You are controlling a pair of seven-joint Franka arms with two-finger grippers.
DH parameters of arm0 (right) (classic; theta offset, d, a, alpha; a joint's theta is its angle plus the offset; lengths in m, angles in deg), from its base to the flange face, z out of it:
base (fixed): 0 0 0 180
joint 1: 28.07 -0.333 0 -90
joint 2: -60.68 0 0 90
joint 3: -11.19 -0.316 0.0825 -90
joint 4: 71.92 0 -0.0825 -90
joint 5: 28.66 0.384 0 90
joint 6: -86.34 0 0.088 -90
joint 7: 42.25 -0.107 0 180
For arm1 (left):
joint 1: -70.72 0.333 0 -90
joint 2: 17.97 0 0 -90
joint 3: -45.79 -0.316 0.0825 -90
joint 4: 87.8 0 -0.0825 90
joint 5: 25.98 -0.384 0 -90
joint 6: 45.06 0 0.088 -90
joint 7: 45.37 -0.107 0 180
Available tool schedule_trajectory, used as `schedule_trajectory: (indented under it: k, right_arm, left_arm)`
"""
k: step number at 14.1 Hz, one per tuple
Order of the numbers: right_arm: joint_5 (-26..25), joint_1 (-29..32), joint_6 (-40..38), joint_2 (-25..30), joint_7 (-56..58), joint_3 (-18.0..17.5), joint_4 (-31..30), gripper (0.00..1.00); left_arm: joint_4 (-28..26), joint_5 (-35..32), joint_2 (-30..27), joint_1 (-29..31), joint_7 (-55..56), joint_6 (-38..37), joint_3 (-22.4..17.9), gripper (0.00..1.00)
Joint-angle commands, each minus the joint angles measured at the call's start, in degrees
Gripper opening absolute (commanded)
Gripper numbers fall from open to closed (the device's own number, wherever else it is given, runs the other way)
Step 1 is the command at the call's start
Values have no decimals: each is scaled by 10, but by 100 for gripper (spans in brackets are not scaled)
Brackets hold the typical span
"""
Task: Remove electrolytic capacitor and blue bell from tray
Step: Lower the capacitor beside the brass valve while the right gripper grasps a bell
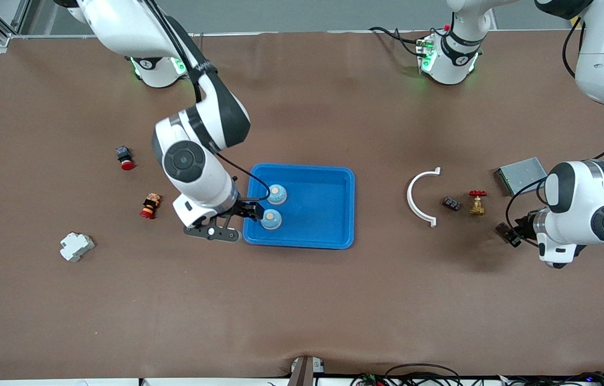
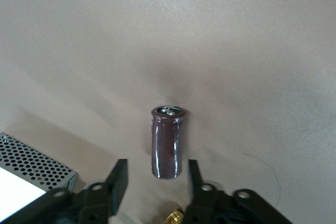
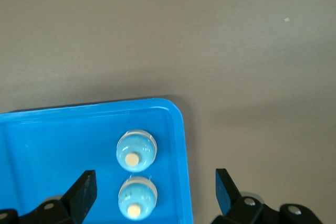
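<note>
Two light-blue dome bells (image 1: pixel 276 194) (image 1: pixel 271 219) sit in the blue tray (image 1: pixel 328 236), near its rim toward the right arm's end. My right gripper (image 1: pixel 254 210) is open and empty, high over that rim beside the bells. In the right wrist view its wide-open gripper (image 3: pixel 155 187) straddles the closer bell (image 3: pixel 137 198) and the tray rim (image 3: pixel 181 145); the other bell (image 3: pixel 136 151) sits beside it. A dark brown capacitor (image 2: pixel 167 142) rests on the table. My left gripper (image 2: pixel 156 179) is open, its fingertips above the table, away from the capacitor. The front view shows that gripper (image 1: pixel 513 236) and the capacitor (image 1: pixel 504 230).
A white curved bracket (image 1: pixel 419 197), a small dark part (image 1: pixel 451 203), a brass valve with a red handle (image 1: pixel 477 202) and a perforated metal box (image 1: pixel 521 174) lie near the left gripper. Two red buttons (image 1: pixel 125 158) (image 1: pixel 150 206) and a white breaker (image 1: pixel 76 246) lie toward the right arm's end.
</note>
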Motion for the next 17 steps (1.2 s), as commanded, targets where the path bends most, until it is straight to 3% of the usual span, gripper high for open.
schedule_trajectory:
  k: [1,11,17]
  right_arm:
    - [13,-11,11,-25,9,-3,11,100]
    - [24,-68,45,-76,12,-2,4,100]
    - [19,-63,45,-90,12,-2,-2,100]
  left_arm:
    - [-5,-13,-3,5,-8,7,4,100]
    - [-3,-13,-12,4,-62,-4,5,100]
    - [0,8,-96,6,-81,-44,33,100]
